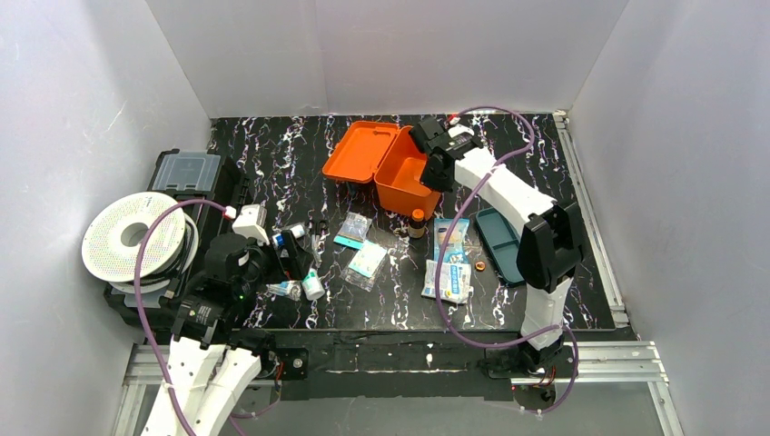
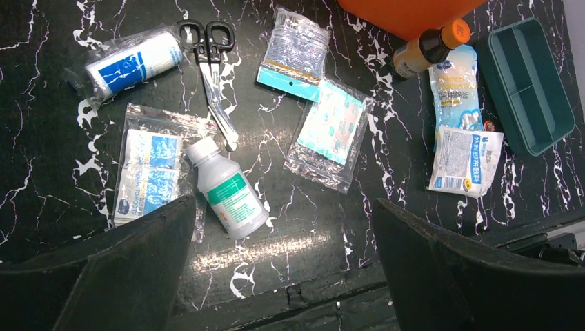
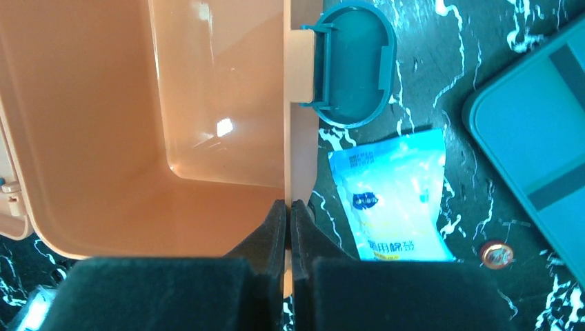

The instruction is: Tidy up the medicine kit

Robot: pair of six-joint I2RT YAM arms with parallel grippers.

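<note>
Pinching medicine kit (image 3: 207,89) rim — right tool (image 3: 290,209) outstretched

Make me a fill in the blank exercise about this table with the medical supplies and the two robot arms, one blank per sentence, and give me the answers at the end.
1. The right gripper is shut on a wall of the medicine kit, a box coloured ____.
2. The kit's lid stands ____.
3. The white bottle with the green label lies on its ____.
4. The left gripper, jaws wide, holds ____.
Missing words: orange; open; side; nothing.
</note>
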